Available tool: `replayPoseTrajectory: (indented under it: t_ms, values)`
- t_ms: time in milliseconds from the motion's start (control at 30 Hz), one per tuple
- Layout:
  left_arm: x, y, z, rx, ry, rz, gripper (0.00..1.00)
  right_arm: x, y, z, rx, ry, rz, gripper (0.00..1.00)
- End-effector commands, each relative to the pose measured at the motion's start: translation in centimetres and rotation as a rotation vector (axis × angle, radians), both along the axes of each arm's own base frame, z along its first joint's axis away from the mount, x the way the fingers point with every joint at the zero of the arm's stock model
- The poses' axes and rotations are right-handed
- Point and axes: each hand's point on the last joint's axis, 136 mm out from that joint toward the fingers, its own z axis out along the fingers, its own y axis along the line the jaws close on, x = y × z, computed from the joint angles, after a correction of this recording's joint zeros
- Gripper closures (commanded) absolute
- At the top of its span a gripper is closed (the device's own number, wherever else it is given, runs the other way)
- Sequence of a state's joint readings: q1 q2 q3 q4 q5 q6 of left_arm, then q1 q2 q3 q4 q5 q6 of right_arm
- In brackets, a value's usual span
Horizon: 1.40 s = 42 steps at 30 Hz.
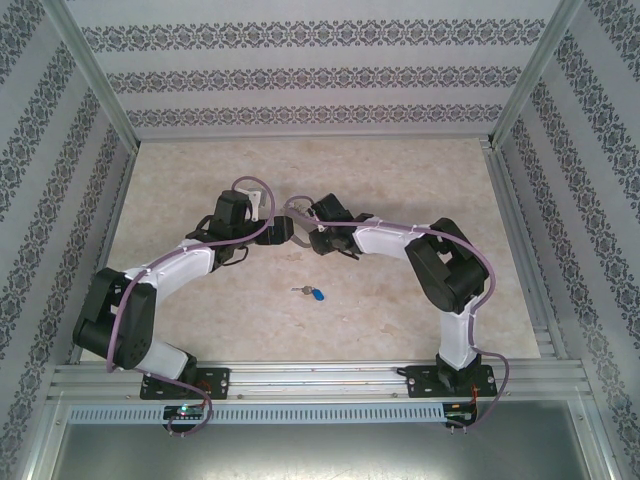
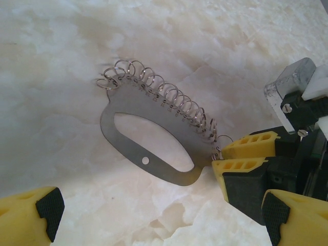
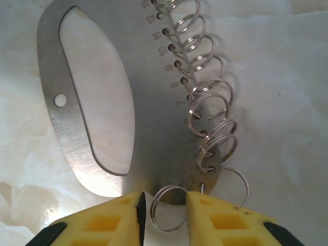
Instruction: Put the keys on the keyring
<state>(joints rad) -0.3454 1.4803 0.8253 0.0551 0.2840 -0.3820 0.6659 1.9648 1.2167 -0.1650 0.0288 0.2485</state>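
Right gripper point(image 3: 165, 205) narrow, straddling end split ring point(image 3: 169, 188) of keyring point(image 3: 154, 102); I can't tell if it's pinched. Left gripper point(image 2: 163, 210) wide, hovering above. Keys point(image 1: 313, 293) lie apart on table point(image 1: 200, 170), unobstructed.

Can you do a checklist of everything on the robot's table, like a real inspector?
Surface: marbled cream tabletop, no spills seen.
Job's things: tiny silver key with a bright-blue oval plastic tag lies alone, nearer the arm bases. The grey flat oval metal loop lies flat, with a row of small wire rings along one edge.
Clutter: nothing seen.
Grippers: left gripper is wide open near the loop, holding nothing. The right gripper has a yellow fingertip on each side of the end ring, with a gap showing.
Cables: lilac cables arch over both arms.
Surroundings: patterned grey-and-white walls, aluminium frame rails.
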Motion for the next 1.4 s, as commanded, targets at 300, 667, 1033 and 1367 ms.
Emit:
replayPoseTrajectory:
  t_ms: [300, 667, 1033, 1367]
  values:
    - [0.8, -0.4, 0.6, -0.007, -0.015, -0.017, 0.0, 0.6, 0.0, -0.7, -0.079, -0.018, 0.001, 0.73]
    - [1.0, -0.4, 0.7, -0.01, -0.016, -0.018, 0.0, 0.6, -0.2, -0.5, -0.093, -0.02, 0.003, 0.87]
    - [0.7, -0.4, 0.9, -0.02, -0.021, -0.018, 0.0, 0.2, -0.4, -0.3, -0.1, -0.012, 0.014, 0.83]
    - [0.6, -0.3, 1.0, -0.024, -0.021, -0.015, 0.0, 0.0, -0.8, -0.3, -0.096, -0.014, 0.004, 0.76]
